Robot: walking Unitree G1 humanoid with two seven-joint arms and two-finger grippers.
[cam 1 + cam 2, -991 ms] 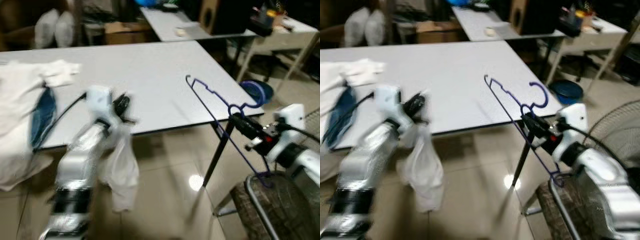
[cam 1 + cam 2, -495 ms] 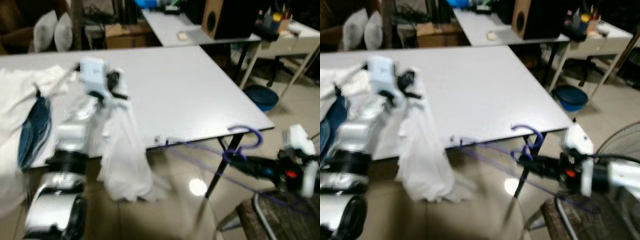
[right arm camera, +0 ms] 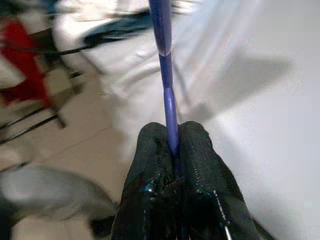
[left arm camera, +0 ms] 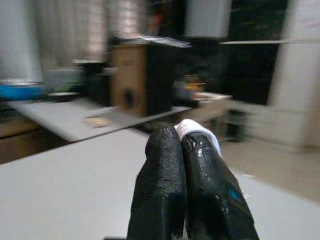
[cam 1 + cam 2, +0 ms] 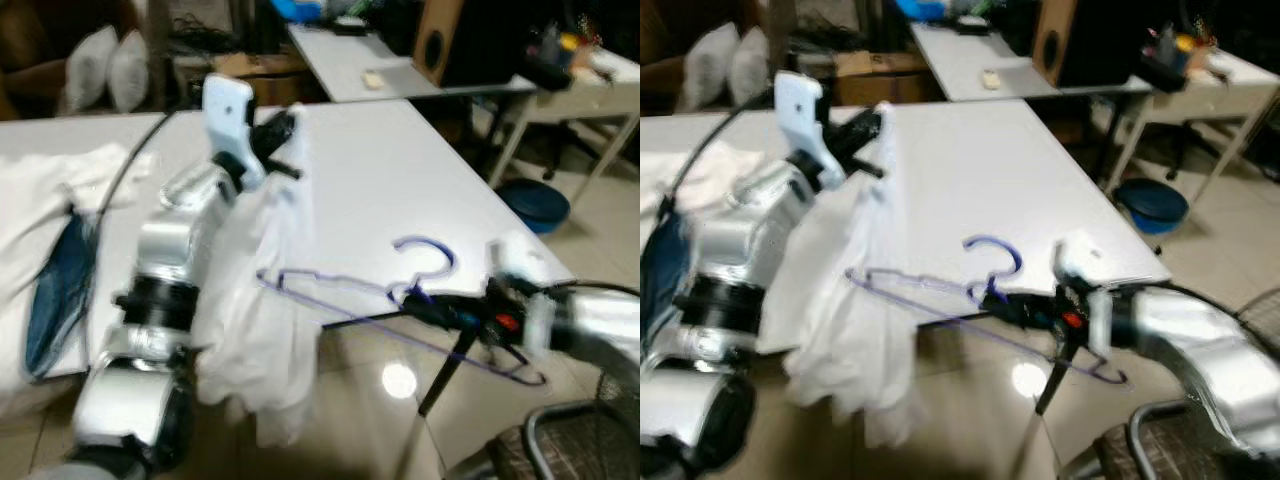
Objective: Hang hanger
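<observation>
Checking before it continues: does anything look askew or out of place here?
The purple hanger, pinched near its hook by the right gripper, is roughly upright, hook up. The left gripper holds the white garment bunched and dangling past the table edge.

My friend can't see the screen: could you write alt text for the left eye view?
The robot's right gripper holds a purple hanger level, its far end against a white garment that hangs from the raised left gripper. Behind them is a white table, with more white cloth at its left.
</observation>
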